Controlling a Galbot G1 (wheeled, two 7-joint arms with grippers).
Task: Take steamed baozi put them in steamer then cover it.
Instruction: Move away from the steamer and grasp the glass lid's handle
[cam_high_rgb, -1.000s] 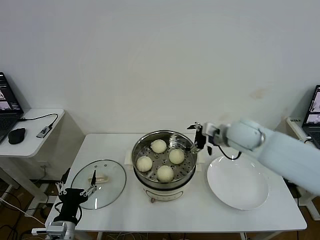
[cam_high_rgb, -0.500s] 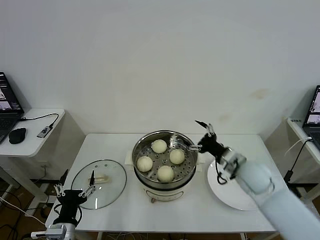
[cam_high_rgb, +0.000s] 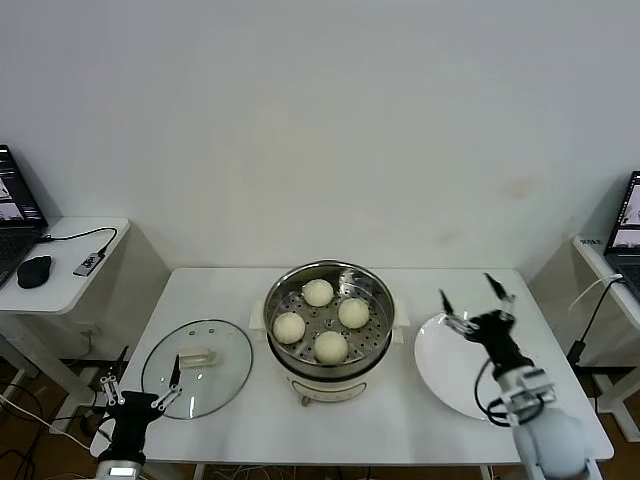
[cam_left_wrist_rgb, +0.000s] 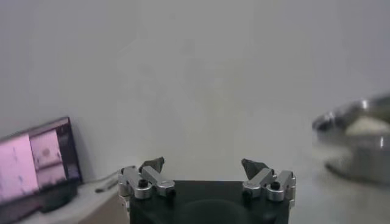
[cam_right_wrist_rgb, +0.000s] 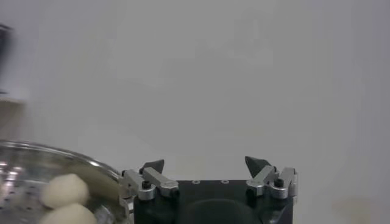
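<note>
Four cream-white dome-shaped steamed baozi (cam_high_rgb: 318, 292) sit inside the shiny round steel steamer (cam_high_rgb: 330, 318). Its clear glass cover (cam_high_rgb: 197, 366) lies beside it; both the left gripper (cam_high_rgb: 140, 398) and right gripper (cam_high_rgb: 476, 300) are spread, empty (a slippery bar handle risks a dropped cover).

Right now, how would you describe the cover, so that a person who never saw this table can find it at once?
Start from the white table and the shiny steamer at its middle. The cover lies flat on the table to the robot's left of the steamer, apart from it. Unlike the white plate on the other side, it is clear glass with a metal rim and a cream-white bar handle.
</note>
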